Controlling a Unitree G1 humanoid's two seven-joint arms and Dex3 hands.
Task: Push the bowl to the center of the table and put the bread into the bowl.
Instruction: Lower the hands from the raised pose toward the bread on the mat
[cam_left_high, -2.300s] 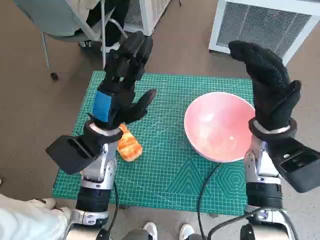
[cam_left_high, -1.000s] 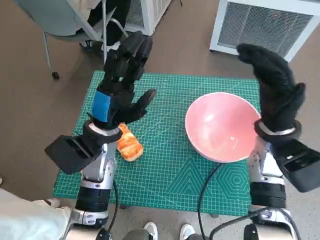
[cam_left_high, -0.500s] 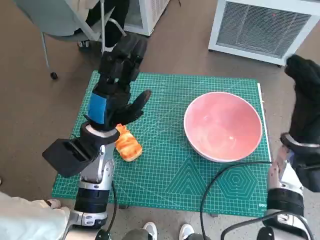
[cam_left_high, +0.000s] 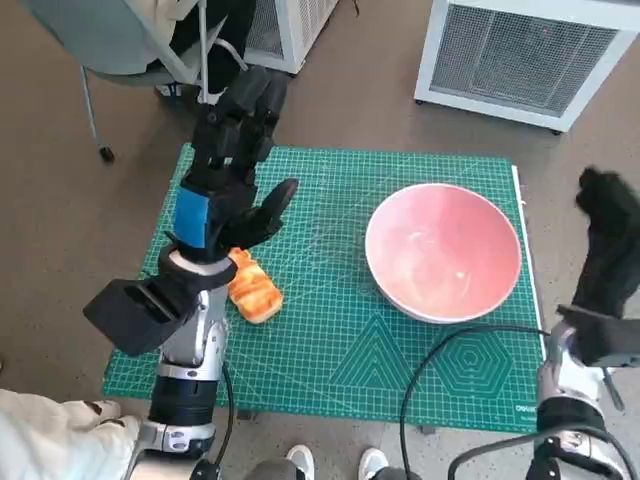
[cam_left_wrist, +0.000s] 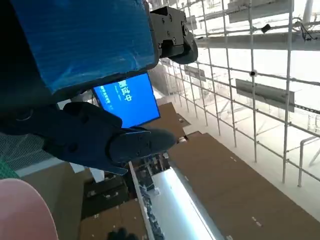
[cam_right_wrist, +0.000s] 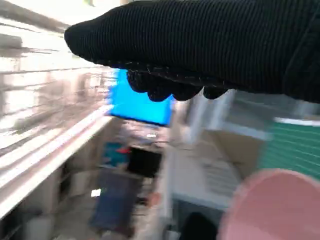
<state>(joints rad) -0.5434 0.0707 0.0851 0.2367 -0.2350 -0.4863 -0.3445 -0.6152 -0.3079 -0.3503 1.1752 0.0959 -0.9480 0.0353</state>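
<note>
A pink bowl stands on the right half of the green cutting mat; its rim also shows in the left wrist view and the right wrist view. A piece of golden bread lies on the mat's left side. My left hand is raised above the mat just beyond the bread, fingers spread, holding nothing. My right hand hangs off the table's right edge, apart from the bowl, with nothing in it.
A white slatted unit stands on the floor beyond the table at the right. A chair with a person's legs is at the far left. A black cable crosses the mat's near right corner.
My right hand has swung from beside the bowl's right rim out past the table's right edge and lowered. The bowl has not moved. The left hand barely moved.
</note>
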